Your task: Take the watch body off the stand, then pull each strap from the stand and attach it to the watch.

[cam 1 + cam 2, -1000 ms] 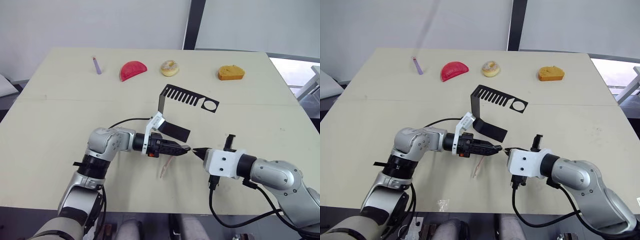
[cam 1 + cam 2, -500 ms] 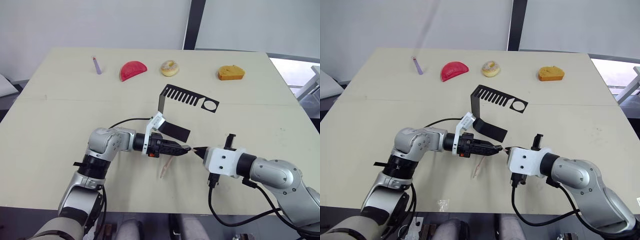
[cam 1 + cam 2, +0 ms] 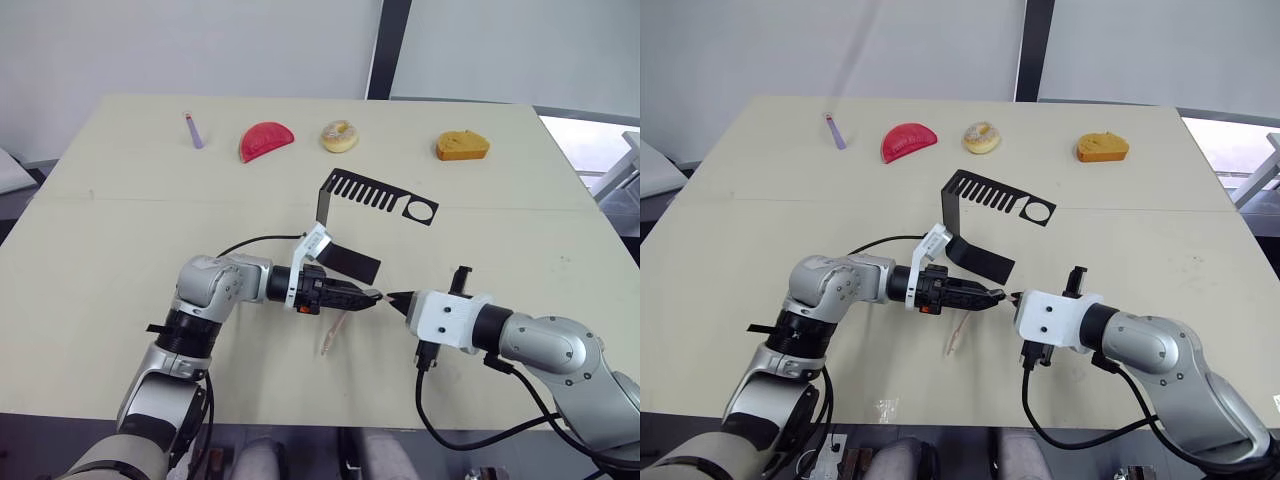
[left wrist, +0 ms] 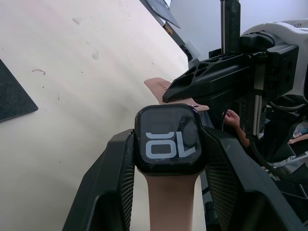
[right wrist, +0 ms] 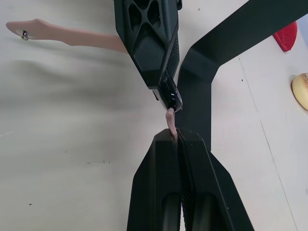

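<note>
A: Where's the watch body?

B: Off the stand (image 3: 352, 215). The watch body (image 4: 167, 138) sits clamped between the two fingers of the left gripper (image 4: 168, 168), screen facing the wrist camera, light digits lit. One strap (image 4: 168, 202) is already on it, running down between the fingers; its free end hangs to the table (image 3: 100, 250) below the gripper.

A: Right side?

B: Right gripper (image 5: 177, 139) is pinched closed on the second strap (image 5: 170, 118). Just a short pink stub shows past the fingertips, pointed at the edge of the watch body. Stub tip looks touching or very nearly touching the case; can't tell if it's seated.

A: Gripper spacing?

B: Tip to tip, meeting over the table in front of the stand's base, slightly to its right.

A: Stand state?

B: Upright, comb slots bare, ring hole bare.

A: Other stuff on the table?

B: Far edge, well apart from the work: purple stick (image 3: 192, 130), red half-round piece (image 3: 265, 139), doughnut (image 3: 339, 135), orange-yellow piece (image 3: 461, 146).
</note>
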Robot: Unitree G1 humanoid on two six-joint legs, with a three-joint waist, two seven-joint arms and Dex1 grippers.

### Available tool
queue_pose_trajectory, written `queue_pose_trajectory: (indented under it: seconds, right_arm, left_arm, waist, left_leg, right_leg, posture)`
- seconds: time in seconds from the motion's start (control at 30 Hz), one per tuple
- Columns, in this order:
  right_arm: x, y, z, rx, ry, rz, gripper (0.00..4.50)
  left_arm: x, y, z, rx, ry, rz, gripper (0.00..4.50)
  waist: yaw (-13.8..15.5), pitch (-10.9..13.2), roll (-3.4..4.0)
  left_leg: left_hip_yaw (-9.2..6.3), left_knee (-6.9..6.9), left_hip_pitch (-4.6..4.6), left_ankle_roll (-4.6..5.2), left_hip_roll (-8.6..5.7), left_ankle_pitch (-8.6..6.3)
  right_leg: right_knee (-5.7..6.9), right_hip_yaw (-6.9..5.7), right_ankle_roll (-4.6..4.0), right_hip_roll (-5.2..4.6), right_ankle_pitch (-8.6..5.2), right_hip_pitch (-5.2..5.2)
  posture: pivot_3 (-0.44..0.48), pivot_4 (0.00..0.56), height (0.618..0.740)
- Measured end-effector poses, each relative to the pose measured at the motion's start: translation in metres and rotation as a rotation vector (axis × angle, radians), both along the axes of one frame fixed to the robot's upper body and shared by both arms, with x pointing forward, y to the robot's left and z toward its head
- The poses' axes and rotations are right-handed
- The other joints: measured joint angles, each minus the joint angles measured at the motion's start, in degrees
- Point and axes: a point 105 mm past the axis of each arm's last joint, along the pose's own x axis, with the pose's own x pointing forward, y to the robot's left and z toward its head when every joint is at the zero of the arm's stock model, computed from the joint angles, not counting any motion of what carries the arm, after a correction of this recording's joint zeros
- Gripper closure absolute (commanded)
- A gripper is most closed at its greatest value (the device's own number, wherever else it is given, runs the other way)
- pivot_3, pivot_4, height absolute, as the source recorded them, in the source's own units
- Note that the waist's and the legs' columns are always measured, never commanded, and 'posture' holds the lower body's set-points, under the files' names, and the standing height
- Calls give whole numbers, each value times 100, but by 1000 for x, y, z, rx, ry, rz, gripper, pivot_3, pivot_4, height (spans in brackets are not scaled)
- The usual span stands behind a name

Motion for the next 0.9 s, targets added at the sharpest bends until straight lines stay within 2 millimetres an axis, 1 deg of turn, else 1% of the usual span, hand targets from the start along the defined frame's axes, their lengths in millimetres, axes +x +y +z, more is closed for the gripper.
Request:
queue_pose_trajectory:
  seconds: [0.5,0.9]
  right_arm:
    - [3,-2,-1,14,30,-34,4500]
    - [4,-2,1,19,38,-48,4500]
  left_arm:
    - [0,-5,1,-13,-2,4,2913]
    - [0,-5,2,-22,-9,4,2913]
  waist:
    - [-1,0,0]
    - [-1,0,0]
  left_leg:
    - [0,0,0,0,0,0]
    - [0,0,0,-1,0,1]
  right_leg:
    - [0,0,0,0,0,0]
    - [0,-1,-1,0,0,0]
  posture:
    - [0,150,737]
    - [0,150,737]
